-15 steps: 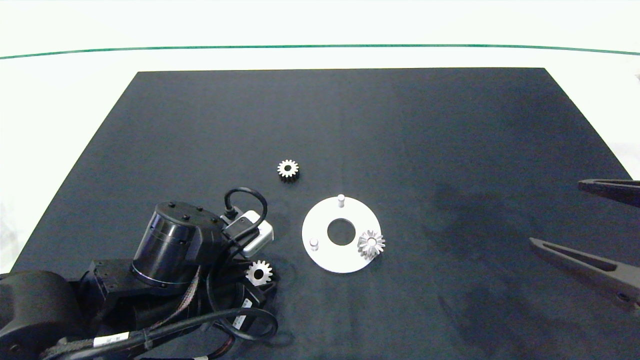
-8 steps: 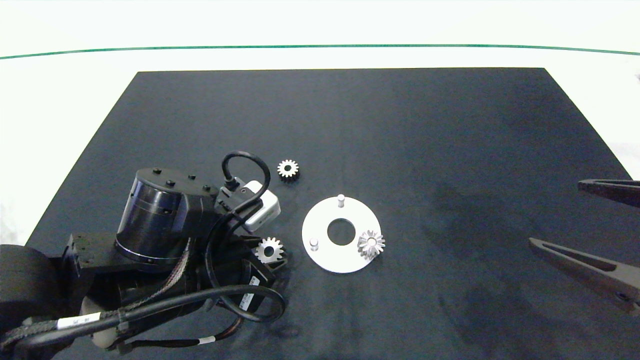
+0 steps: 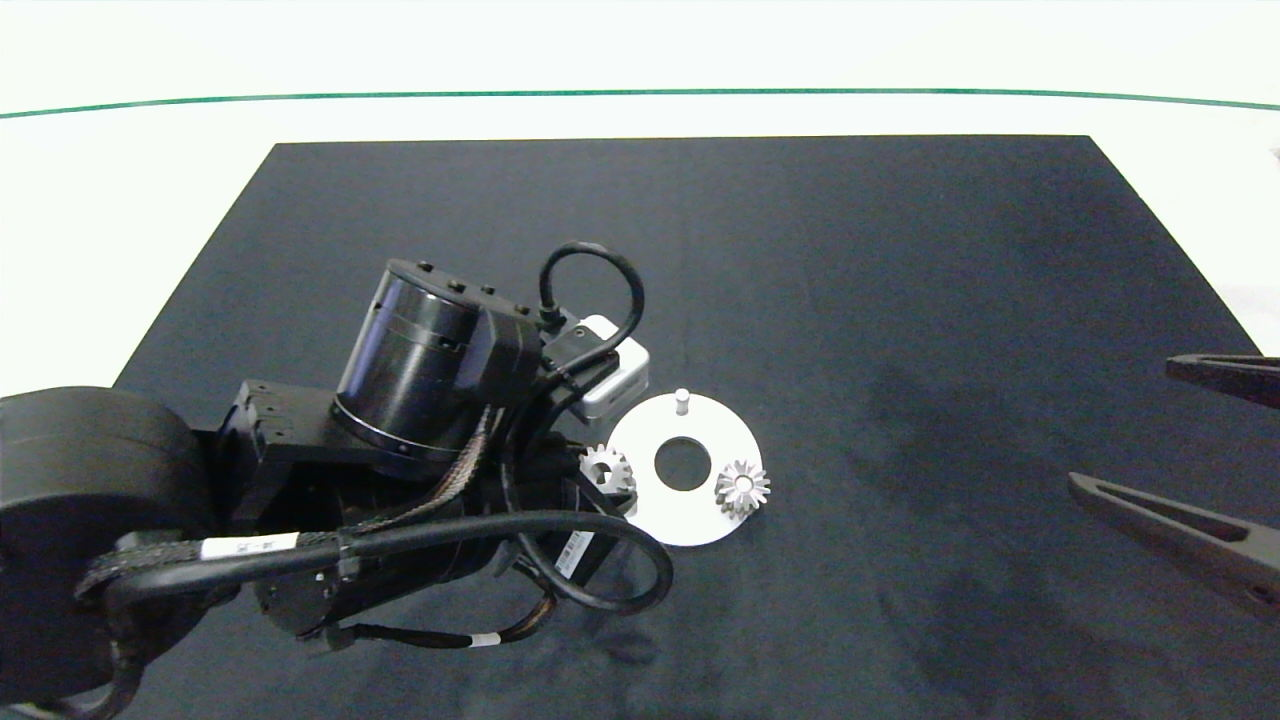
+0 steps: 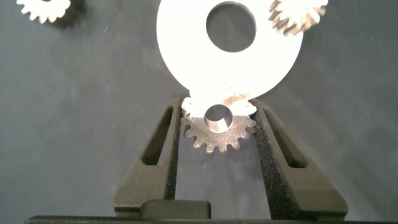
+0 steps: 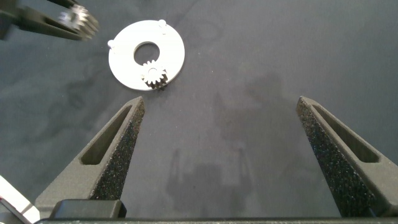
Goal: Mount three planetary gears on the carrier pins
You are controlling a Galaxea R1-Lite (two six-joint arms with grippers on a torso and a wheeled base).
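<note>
I have the left gripper [image 4: 217,127] over the near-left edge of the flat white ring-shaped disc [image 3: 660,520], its jaws clenched on a small silvery toothed metal gear with a round centre hole [image 4: 219,124]. In the left wrist view the gear sits flat between the two grey fingers [image 4: 166,140], teeth pressed against both pads, and its far edge overlaps the rim of the disc. Through the gear's hole I see something pale, but I cannot tell whether that is the pin or the disc. In the head view the held gear [image 3: 607,468] sits right at the disc's left edge, and the left arm hides the pin on that side.

A second silvery gear [image 3: 742,487] is seated on the disc at its right side, beside the large centre hole; the right wrist view shows it [image 5: 155,76] there too. One short white cylindrical pin [image 3: 682,400] stands bare and upright at the far side of the disc. The third gear [image 4: 42,9] lies on the black mat [image 3: 900,300] apart from the disc, at the edge of the left wrist view; the arm covers it in the head view. The mat lies on the white desk [image 3: 120,170].

The right gripper [image 5: 217,140] hangs well to the right of the disc above bare mat, its jaws spread wide and holding nothing.
</note>
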